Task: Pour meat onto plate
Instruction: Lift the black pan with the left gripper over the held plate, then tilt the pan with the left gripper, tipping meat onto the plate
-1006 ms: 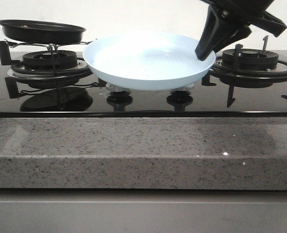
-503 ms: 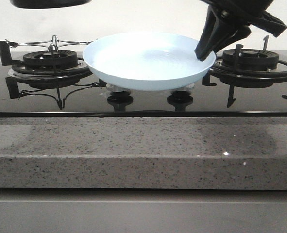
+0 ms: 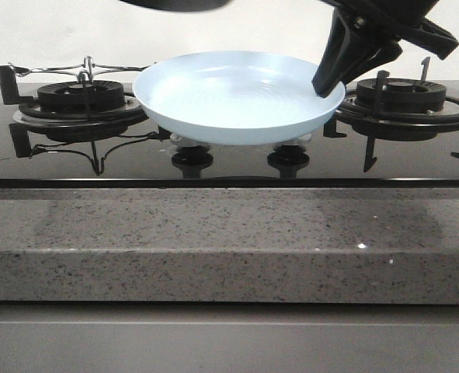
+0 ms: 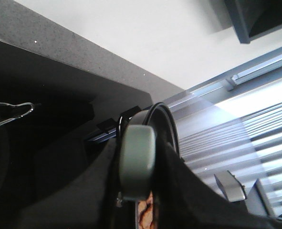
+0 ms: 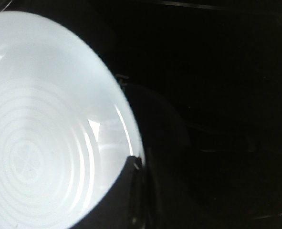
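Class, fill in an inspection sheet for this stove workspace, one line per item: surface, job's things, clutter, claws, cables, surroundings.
Surface: glossy black hob behind a speckled stone counter edge.
Job's things: pale blue plate empty, held above the hob; black pan raised at the top edge; a bit of brown meat glimpsed in the left wrist view.
Clutter: nothing seen.
Claws: right claw grips the plate's rim; left claw grips the pan's handle.
Cables: a bit of thin black cable at the top right edge.
Surroundings: left burner, right burner, two knobs, plain pale wall.
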